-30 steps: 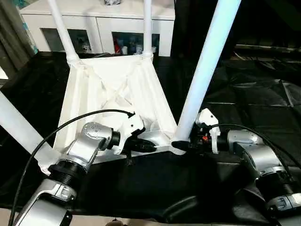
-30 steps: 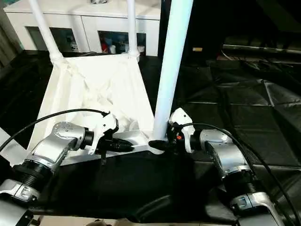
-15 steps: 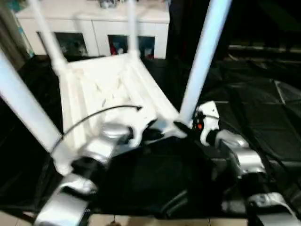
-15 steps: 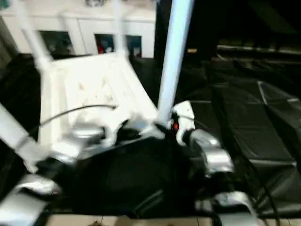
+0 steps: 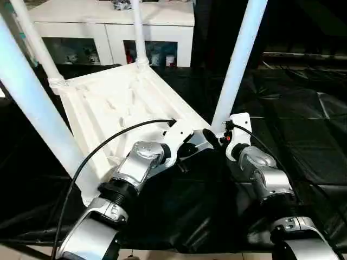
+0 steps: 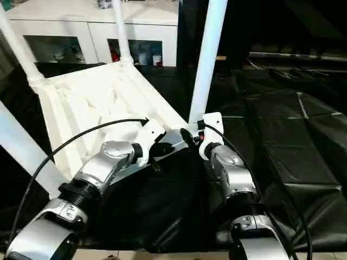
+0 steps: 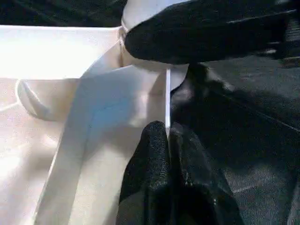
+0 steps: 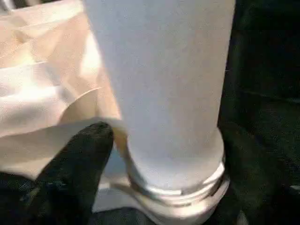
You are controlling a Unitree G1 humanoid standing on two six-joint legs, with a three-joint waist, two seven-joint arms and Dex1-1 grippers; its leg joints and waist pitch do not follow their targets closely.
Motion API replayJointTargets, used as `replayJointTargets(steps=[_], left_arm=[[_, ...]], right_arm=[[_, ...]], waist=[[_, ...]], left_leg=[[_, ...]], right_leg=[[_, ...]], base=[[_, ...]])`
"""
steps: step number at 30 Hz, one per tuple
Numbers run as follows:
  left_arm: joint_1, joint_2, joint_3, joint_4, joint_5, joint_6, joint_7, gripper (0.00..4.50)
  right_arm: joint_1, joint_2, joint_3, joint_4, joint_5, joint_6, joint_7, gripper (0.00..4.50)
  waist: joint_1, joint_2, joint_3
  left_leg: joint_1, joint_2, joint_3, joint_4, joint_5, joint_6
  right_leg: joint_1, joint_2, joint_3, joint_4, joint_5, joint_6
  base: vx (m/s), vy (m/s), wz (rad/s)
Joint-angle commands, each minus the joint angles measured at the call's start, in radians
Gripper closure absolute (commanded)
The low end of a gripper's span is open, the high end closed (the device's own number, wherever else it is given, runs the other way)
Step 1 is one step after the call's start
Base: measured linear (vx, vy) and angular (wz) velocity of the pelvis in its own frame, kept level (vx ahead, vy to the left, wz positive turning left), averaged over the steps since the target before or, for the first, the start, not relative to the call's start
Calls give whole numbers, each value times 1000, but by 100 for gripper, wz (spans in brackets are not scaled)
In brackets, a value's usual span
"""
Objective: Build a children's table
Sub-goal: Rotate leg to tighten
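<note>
Left tool pinched on tabletop rim; right tool at leg base, grip unclear.

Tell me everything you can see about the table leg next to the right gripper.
The leg is a long, smooth white plastic tube, standing upright and leaning slightly, its top beyond the frame. Its ringed base sits in the round corner socket of the upside-down tabletop, nearest the robot on its right. The right gripper is pressed against that base, one black finger beside it.

The all-white children's table lies upside down on black sheeting, ribbed underside up, its four tapered legs standing in the corner sockets
</note>
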Motion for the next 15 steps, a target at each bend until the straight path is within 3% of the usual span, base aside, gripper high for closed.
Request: replayJointTargets(steps=[1, 6, 8, 9, 10, 11, 15], left_arm=[[13, 35, -16, -37, -14, -33, -81, 450], [59, 137, -28, -123, -72, -95, -298, 450], [75, 165, -35, -160, -97, -89, -369, 450], [80, 174, -38, -173, -105, -79, -390, 450], [83, 181, -40, -184, -110, -74, -408, 450], [89, 193, -43, -204, -124, -60, -440, 450], [92, 198, -40, -211, -137, -58, -464, 450]], right_arm=[[12, -35, 93, -77, 24, 19, 187, 58], [48, -179, 149, -156, 19, 15, 405, 58], [59, -216, 165, -177, 22, 20, 462, 58], [64, -229, 172, -185, 23, 21, 484, 58], [70, -241, 176, -197, 24, 26, 505, 58], [82, -269, 192, -223, 26, 34, 551, 58], [89, -290, 213, -232, 16, 28, 587, 58]], waist=[[6, -15, -57], [8, -12, -63], [5, -10, -61], [8, -8, -61], [7, -11, -61], [15, -6, -62], [32, -8, -61]], left_leg=[[0, 29, -10, -73, -185, 60], [-1, 34, -9, -65, -122, 91], [-2, 35, -7, -65, -121, 100], [3, 39, -6, -65, -123, 101], [3, 39, -5, -66, -124, 102], [9, 43, -4, -64, -123, 101], [9, 43, -1, -64, -114, 97]], right_leg=[[54, -66, 42, -90, -289, -170], [59, -65, 43, -71, -143, -221], [57, -63, 42, -67, -118, -242], [52, -62, 43, -65, -108, -251], [53, -62, 42, -65, -107, -255], [50, -62, 44, -63, -98, -262], [50, -63, 45, -59, -76, -272]], base=[[0, 0, 0], [0, 0, 0], [0, 0, 0], [0, 0, 0], [0, 0, 0], [0, 0, 0], [0, 0, 0]])
